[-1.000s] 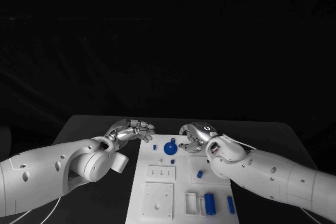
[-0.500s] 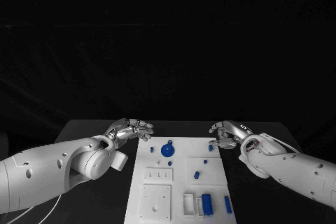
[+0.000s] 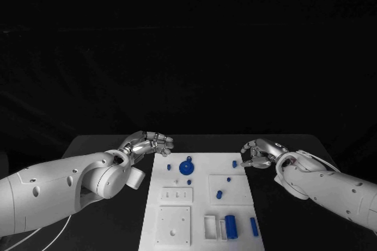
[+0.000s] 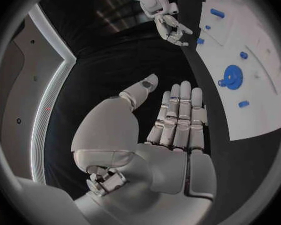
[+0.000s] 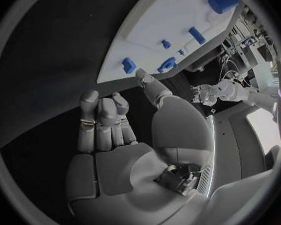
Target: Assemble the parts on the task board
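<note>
Two hands we see flanking the white board [image 3: 200, 207] at lower centre; the left hand [image 3: 147, 144] hovers off its upper-left corner, fingers loosely curled, holding nothing; the right hand [image 3: 261, 152] sits at its upper-right edge, fingers curled beside a small blue piece [image 3: 235, 164]; a blue disc [image 3: 187, 167] lies near the board's top.

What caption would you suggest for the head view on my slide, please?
Both hands, left hand and right hand, are empty at the task board's far corners, blue parts lying on it.
</note>
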